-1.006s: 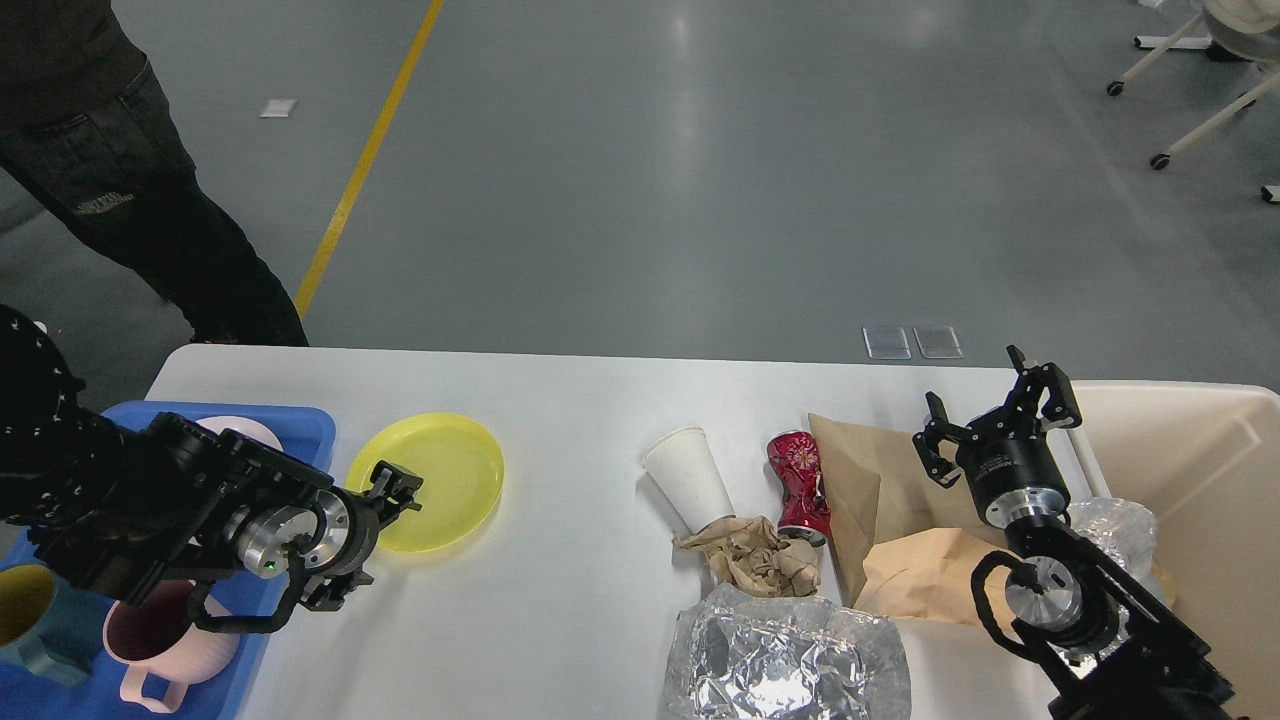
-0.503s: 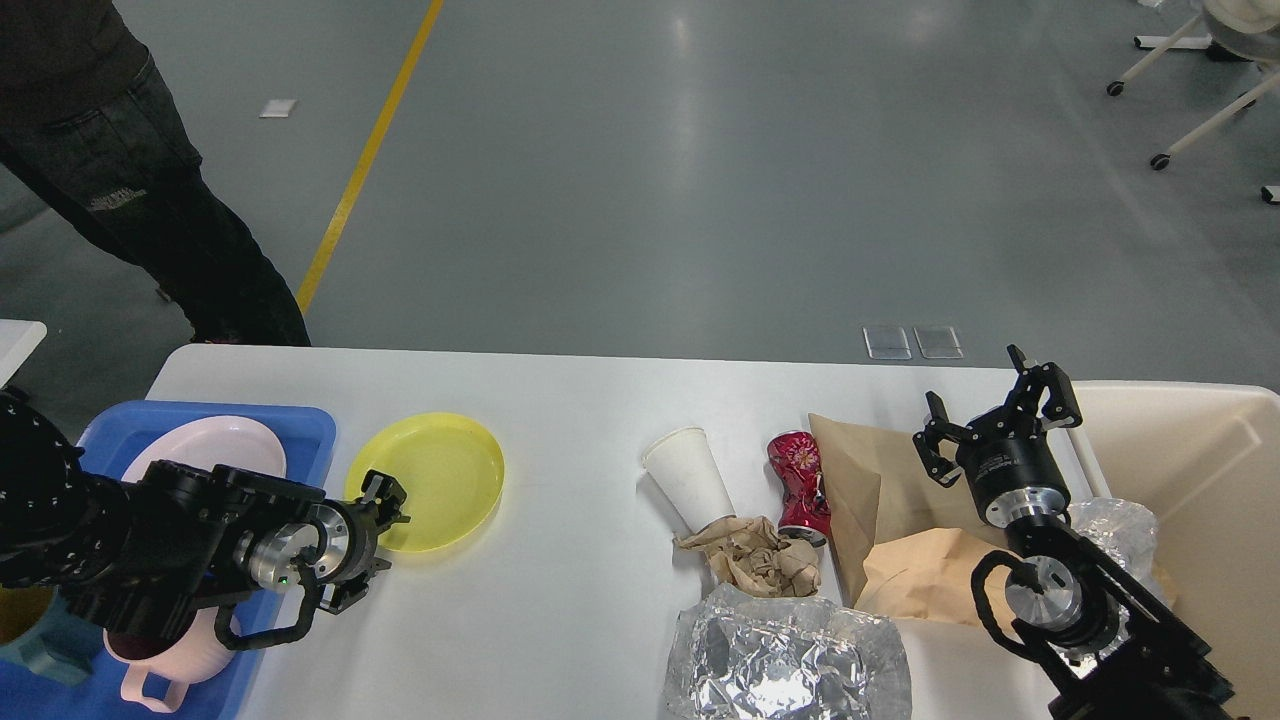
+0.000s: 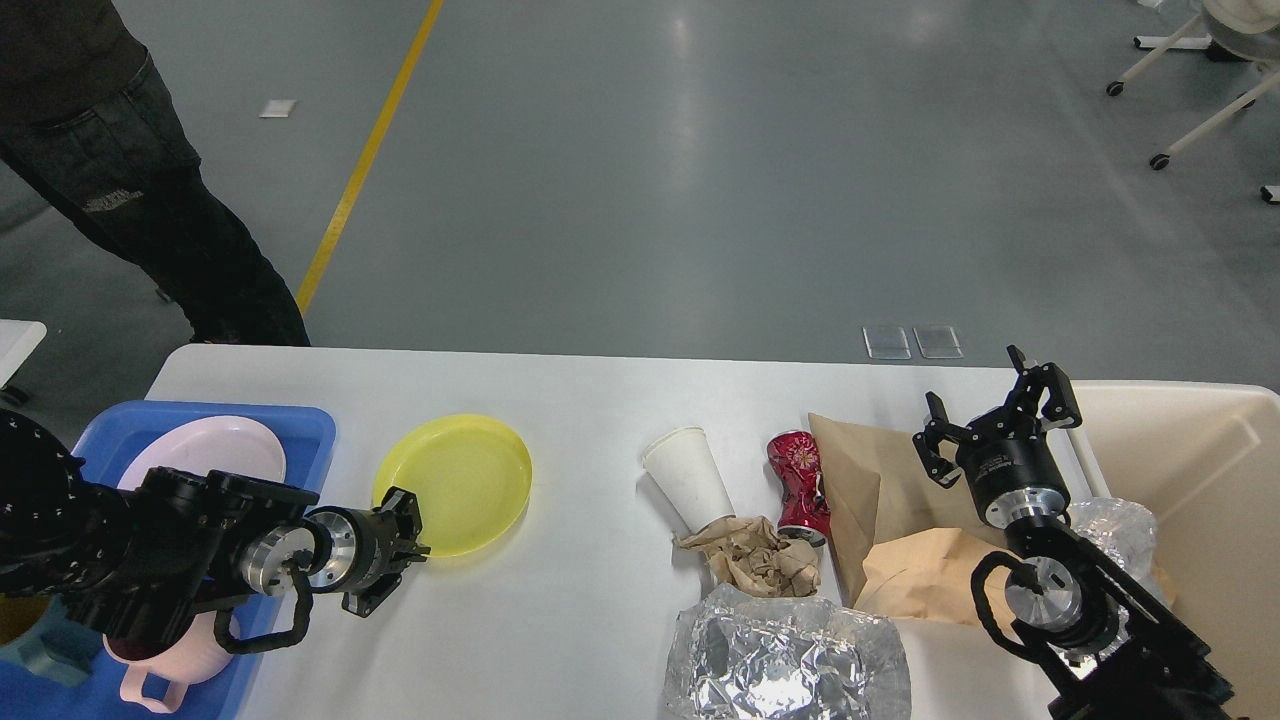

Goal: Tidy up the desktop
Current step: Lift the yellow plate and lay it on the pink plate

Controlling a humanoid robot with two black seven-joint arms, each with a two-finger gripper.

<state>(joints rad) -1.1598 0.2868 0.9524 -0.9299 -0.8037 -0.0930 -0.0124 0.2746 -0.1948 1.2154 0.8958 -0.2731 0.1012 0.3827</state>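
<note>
The white desktop (image 3: 580, 400) carries litter and dishes. A yellow plate (image 3: 460, 480) lies at centre-left. My left gripper (image 3: 412, 545) is at the plate's near-left rim and touches it; its dark fingers cannot be told apart. To the right lie a tipped white paper cup (image 3: 688, 480), a crushed red can (image 3: 800, 480), crumpled brown paper (image 3: 755, 560), crumpled foil (image 3: 790, 660) and a brown paper bag (image 3: 860, 470). My right gripper (image 3: 990, 400) is open and empty, above the bag's far right edge.
A blue tray (image 3: 300, 425) at the left edge holds a pink plate (image 3: 210, 450) and a pink mug (image 3: 170, 665). A beige bin (image 3: 1200, 450) stands at the right edge with foil inside. A person (image 3: 130, 180) stands beyond the table's far left corner.
My left gripper has dropped and moved right to the yellow plate's rim. The plate has slid a little to the right. The right arm has not moved.
</note>
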